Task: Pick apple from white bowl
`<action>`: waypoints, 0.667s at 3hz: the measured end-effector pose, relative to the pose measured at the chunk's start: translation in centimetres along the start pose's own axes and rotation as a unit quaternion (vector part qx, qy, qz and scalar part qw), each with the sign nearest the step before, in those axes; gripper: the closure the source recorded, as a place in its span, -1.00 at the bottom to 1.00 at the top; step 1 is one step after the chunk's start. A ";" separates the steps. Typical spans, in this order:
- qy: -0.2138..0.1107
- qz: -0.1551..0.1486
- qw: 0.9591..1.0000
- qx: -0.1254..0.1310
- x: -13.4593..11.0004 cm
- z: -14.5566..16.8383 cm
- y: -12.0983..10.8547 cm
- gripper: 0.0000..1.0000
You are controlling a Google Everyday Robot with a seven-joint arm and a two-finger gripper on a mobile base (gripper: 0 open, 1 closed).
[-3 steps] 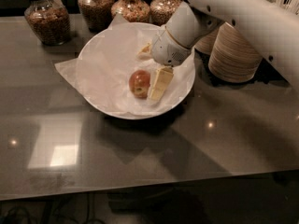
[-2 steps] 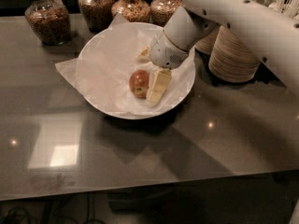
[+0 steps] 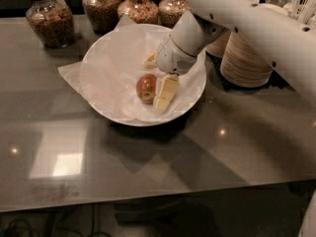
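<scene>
Hardly anything has moved since the earlier frames: the apple (image 3: 146, 88) lies at the same spot and the gripper (image 3: 157, 78) stays low inside the white bowl (image 3: 106, 51), with the wrist perhaps shifted a touch.

The bowl sits in the upper middle of the frame on a dark glossy table (image 3: 207, 152). Its crinkled white paper (image 3: 71, 73) sticks out past the rim on the left. Four glass jars (image 3: 48, 18) of brown contents line the top edge behind the bowl. Two stacks of tan paper bowls (image 3: 247, 58) stand just right of it, under the white arm (image 3: 256, 23), which comes in from the upper right and hides the bowl's upper right rim.

The apple rests on the paper right of the bowl's centre. The jaws stand apart and are not closed on it. One cream finger (image 3: 166, 92) lies along the apple's right side, touching or nearly touching. The other finger (image 3: 149, 59) shows above the apple, clear of it. Nothing else crowds the apple on its left or lower side.

The apple looks round, so no long axis can be made out, and its stem end cannot be told. Its red skin with a paler yellowish patch faces the camera.
</scene>
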State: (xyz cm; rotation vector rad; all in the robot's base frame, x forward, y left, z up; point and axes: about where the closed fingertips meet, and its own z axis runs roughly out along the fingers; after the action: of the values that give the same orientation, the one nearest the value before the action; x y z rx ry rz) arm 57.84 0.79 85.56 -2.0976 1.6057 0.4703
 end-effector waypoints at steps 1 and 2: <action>0.000 0.002 1.000 -0.002 0.1 0.3 0.0 -0.31; 0.000 0.002 1.000 -0.002 0.1 0.3 0.0 0.16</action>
State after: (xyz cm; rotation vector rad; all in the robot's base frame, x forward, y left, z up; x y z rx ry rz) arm 57.88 0.84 85.27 -2.0987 1.6108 0.4745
